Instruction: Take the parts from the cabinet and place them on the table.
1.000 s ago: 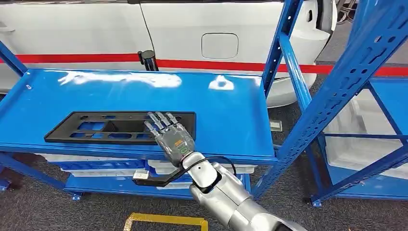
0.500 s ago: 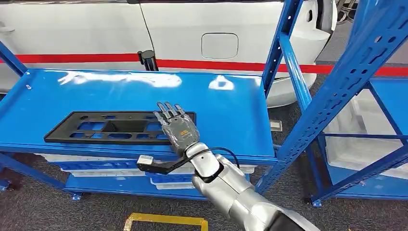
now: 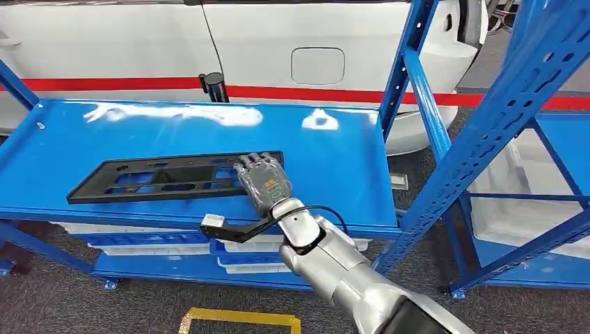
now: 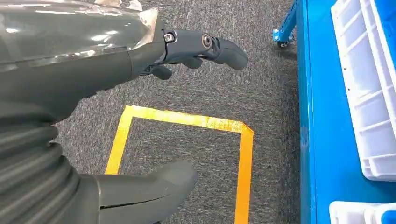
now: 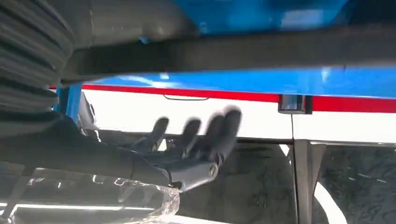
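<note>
Nearest of all, the left hand (image 4: 140, 60) is hanging low over the grey carpet (image 4: 196, 135), above a square of yellow tape (image 4: 243, 168). Its fingers are spread apart and it is holding nothing. Beside it, white bins (image 4: 369, 88) are sitting on the bottom blue shelf (image 4: 322, 154) of the rack.

A little farther on, the silver right arm (image 3: 341, 275) is reaching up from the near right side toward the blue table (image 3: 327, 181). The right hand (image 3: 263, 182) is lying over the right end of the black plastic part (image 3: 139, 182), with its fingers bent down over the part's far edge. In the right wrist view the fingers (image 5: 224, 130) are blurry, and I cannot tell if they are really squeezing the part or only touching it.

The black plastic part is a long, flat frame with many holes in it. It is lying on the near half of the blue table, just by the near edge, with its left end tipped a bit nearer than its right end.

To the right, the blue rack (image 3: 487, 139) is standing with more white bins (image 3: 515, 202) inside it.

Farthest away, behind the table, a white car (image 3: 278, 49) with a red belt stretched in front of it is standing still.
</note>
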Controlling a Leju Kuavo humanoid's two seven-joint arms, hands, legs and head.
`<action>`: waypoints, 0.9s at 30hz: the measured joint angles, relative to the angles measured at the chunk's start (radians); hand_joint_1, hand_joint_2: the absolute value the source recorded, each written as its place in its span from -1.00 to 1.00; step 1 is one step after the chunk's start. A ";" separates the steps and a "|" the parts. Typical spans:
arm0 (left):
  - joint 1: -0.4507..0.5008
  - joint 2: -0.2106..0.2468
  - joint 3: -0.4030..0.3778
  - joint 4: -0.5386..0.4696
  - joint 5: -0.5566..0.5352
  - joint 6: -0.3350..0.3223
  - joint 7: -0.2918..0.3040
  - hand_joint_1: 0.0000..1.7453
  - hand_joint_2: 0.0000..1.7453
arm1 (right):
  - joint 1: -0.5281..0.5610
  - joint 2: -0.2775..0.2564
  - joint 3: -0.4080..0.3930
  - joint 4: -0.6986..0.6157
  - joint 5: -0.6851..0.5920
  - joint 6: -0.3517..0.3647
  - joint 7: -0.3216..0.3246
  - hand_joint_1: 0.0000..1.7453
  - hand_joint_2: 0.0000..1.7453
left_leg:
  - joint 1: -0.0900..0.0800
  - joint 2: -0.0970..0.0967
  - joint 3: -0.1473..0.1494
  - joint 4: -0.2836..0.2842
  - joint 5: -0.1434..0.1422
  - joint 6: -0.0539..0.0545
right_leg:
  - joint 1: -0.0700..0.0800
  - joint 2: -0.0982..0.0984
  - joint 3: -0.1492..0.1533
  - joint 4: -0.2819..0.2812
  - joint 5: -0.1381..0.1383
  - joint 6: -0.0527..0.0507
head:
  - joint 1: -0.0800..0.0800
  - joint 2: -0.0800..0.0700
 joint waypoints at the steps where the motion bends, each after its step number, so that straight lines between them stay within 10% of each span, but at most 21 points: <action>1: 0.000 0.000 0.000 0.000 0.000 0.000 0.000 -1.00 1.00 | 0.000 0.000 0.003 0.002 -0.003 -0.001 -0.001 1.00 1.00 | 0.000 0.000 0.000 0.000 0.000 0.000 | 0.000 0.000 0.000 0.000 0.000 0.000 | 0.000 0.000; 27: 0.000 -0.002 0.001 -0.006 0.021 0.040 -0.031 -1.00 1.00 | -0.004 0.003 0.000 0.012 0.056 -0.096 -0.036 1.00 1.00 | 0.000 0.000 0.001 0.000 0.000 0.000 | 0.000 0.000 0.000 0.000 0.000 0.000 | 0.000 0.000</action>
